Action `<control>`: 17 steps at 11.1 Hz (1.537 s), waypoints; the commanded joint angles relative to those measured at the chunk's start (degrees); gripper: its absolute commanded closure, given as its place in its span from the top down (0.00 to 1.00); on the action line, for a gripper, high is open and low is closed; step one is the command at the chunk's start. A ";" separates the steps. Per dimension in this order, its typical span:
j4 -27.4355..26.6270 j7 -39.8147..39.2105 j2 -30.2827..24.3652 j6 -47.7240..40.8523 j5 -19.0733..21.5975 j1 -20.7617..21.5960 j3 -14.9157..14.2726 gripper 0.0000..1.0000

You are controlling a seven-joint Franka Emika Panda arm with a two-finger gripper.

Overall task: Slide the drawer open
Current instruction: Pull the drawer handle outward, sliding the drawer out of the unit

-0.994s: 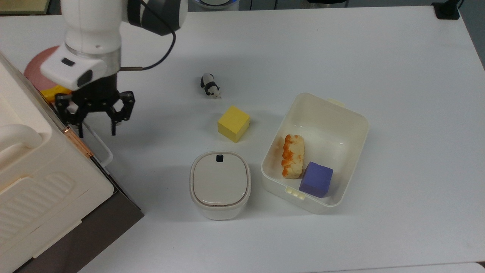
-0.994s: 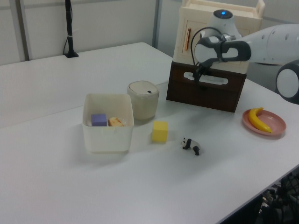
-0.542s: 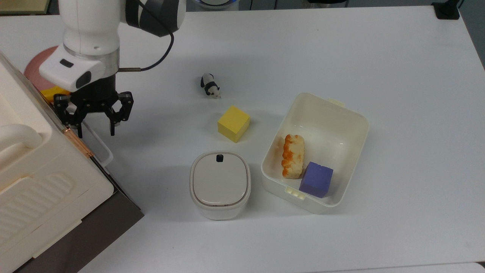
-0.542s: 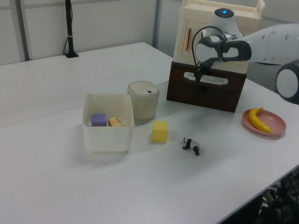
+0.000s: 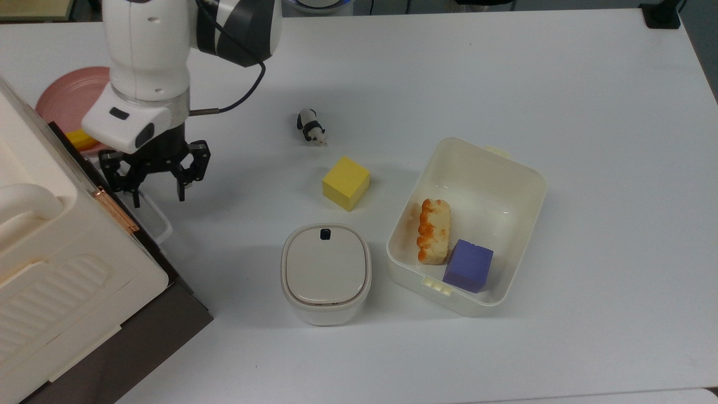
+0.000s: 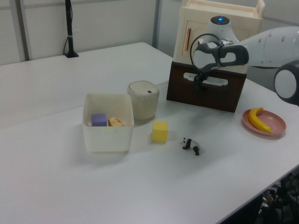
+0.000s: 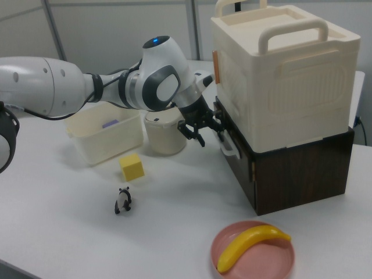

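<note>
The drawer (image 7: pixel 290 168) sits under the cream cabinet (image 7: pixel 279 75), right behind the pincer (image 5: pixel 159 193), w/ its white handle (image 5: pixel 154 216) close below the fingertips. The pincer looks spread, holding nothing. Best I think: hook the handle, pull straight out, no twisting. Contact btw. finger and handle is hard to see.

White rounded arm (image 5: pixel 147 50), dark grey joint, black cable, black fingers (image 5: pixel 181 185).

cube (image 5: pixel 345 182) btwn panda (image 5: pixel 310 127) & lidded tub (image 5: pixel 325 273) | top view
</note>
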 commanded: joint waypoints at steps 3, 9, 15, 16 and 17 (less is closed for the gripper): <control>-2.40 -1.78 -4.42 -14.35 -0.36 2.49 4.63 0.62; -2.40 -1.16 -6.97 -18.93 -0.28 3.55 7.45 0.62; 0.06 2.94 -10.12 -19.02 1.65 2.84 7.54 0.79; -0.11 8.01 -11.36 -19.11 2.35 3.28 7.80 0.86; -0.37 13.81 -12.41 -20.41 2.45 3.37 8.94 0.92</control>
